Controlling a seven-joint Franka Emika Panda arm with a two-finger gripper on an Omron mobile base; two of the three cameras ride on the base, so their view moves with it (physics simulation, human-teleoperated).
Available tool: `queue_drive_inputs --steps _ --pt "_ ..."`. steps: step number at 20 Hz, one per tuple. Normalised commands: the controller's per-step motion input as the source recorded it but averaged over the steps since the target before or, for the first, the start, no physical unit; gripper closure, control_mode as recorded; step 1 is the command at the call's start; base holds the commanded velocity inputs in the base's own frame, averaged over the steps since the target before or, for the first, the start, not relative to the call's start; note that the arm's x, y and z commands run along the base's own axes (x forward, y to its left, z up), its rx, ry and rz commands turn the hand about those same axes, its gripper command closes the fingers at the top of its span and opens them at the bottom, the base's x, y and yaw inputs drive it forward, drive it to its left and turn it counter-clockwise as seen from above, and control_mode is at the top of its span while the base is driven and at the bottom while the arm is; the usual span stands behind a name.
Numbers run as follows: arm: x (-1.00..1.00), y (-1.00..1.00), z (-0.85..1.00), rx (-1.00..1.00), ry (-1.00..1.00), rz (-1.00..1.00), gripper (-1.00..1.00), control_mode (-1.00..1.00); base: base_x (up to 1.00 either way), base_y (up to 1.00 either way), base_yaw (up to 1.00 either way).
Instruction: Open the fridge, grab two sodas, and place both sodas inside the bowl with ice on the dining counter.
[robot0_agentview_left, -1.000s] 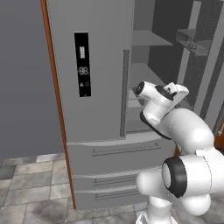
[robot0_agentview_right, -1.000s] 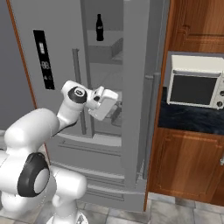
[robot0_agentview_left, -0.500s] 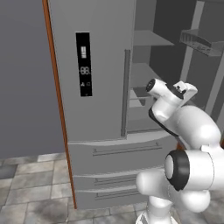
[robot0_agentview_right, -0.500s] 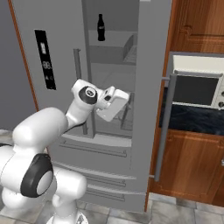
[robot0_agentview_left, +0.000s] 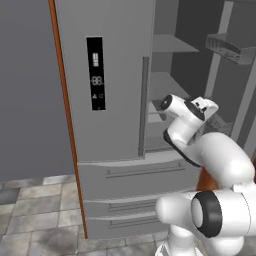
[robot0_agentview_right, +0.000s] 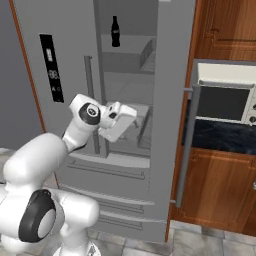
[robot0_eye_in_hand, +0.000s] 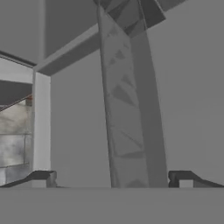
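1. Gripper (robot0_eye_in_hand: 112, 179) jaws spread wide at the bottom of the hand view, holding nothing, with grey fridge interior ahead of them.
2. At mid-frame in the right base view the gripper (robot0_agentview_right: 122, 120) sits inside the open right half of the fridge (robot0_agentview_right: 60, 45), level with its middle shelves.
3. Left door (robot0_agentview_left: 107, 75) is shut, its black display (robot0_agentview_left: 95, 73) at upper centre of the left base view.
4. Right door (robot0_agentview_right: 172, 100) stands swung open toward the microwave (robot0_agentview_right: 225, 97).
5. One black soda (robot0_agentview_right: 115, 31) stands upright on the top shelf, near the top of the frame.

Fridge (robot0_agentview_right: 165, 75) right door swung wide; shelves reachable, left door (robot0_agentview_left: 110, 75) closed.
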Motion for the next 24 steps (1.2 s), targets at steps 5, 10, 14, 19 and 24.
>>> queue_drive_inputs --steps 5,10,14,19,24 --pt "-0.27 0.90 -0.22 0.07 -0.02 0.18 -1.00 -1.00 0.00 0.00 0.00" --pt "-0.22 0.97 -0.22 0.12 -0.05 0.21 -1.00 -1.00 0.00 0.00 0.00" --pt "-0.07 0.89 -0.10 0.18 -0.07 0.22 -1.00 -1.00 0.00 0.00 0.00" --pt "0.04 0.61 0.00 0.24 -0.11 0.22 -1.00 -1.00 0.00 0.00 0.00" --pt "0.14 0.31 0.03 0.27 -0.11 0.24 -1.00 -1.00 0.00 0.00 0.00"
